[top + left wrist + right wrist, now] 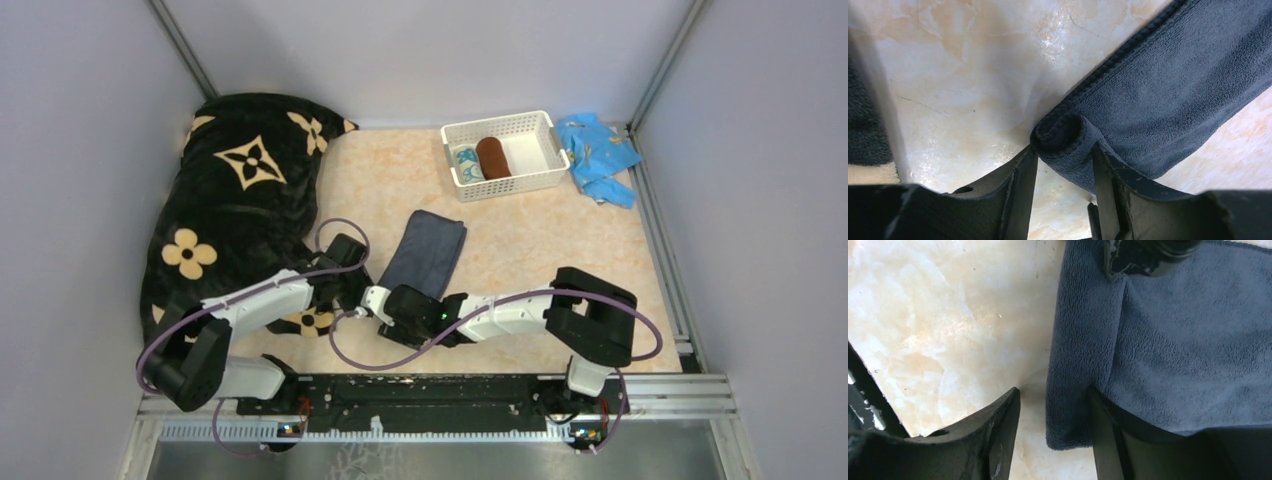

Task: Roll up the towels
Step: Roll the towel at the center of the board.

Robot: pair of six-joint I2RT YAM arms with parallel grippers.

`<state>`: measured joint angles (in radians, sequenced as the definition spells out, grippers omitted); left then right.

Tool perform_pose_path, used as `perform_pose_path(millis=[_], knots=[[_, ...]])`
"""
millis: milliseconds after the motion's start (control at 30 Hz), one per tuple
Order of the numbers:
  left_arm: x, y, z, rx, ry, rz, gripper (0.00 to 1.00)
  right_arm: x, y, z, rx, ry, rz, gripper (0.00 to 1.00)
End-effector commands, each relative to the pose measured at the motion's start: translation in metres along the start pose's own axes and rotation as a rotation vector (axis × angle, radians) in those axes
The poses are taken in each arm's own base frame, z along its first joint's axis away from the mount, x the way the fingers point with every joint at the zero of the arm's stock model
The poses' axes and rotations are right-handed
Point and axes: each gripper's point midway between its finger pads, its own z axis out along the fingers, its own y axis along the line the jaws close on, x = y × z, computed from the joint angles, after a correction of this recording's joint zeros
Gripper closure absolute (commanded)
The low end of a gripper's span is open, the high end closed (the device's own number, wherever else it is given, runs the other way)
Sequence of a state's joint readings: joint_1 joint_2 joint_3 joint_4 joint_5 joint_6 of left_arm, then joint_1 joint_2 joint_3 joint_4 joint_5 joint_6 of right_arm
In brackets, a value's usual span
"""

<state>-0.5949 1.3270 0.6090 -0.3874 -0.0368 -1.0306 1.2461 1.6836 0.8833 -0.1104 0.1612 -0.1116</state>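
The slate grey-blue towel [425,250] lies flat on the marbled table, its near end under both grippers. In the left wrist view that end is curled into a small roll [1063,132], and my left gripper [1064,150] is shut on it, with a finger against each side. My right gripper [1053,390] is open beside the same end. One finger [1108,425] rests against the towel [1188,340], the other stands clear over bare table. From above, the left gripper [358,285] and right gripper [385,300] sit close together. The teal-and-white towel [466,163] and the rust-brown towel [493,157] lie rolled in the basket.
A white slotted basket [510,187] stands at the back right, with a bright light-blue cloth [598,150] beside it. A big black blanket with tan flowers [240,190] fills the left side, next to the left arm. Grey walls enclose the table.
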Motion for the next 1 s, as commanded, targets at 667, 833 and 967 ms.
perform_pose_path(millis=[667, 833, 967], knots=[[-0.027, 0.039, -0.009, -0.151, -0.042, 0.031, 0.33, -0.003, 0.032, -0.002, -0.303, 0.003, 0.179, 1.0], [-0.038, 0.016, -0.034, -0.027, -0.103, 0.02, 0.25, -0.03, 0.03, -0.012, -0.507, -0.078, 0.351, 1.0], [-0.035, 0.012, -0.051, 0.031, -0.114, 0.016, 0.24, -0.041, 0.013, -0.014, -0.64, -0.136, 0.539, 1.0]])
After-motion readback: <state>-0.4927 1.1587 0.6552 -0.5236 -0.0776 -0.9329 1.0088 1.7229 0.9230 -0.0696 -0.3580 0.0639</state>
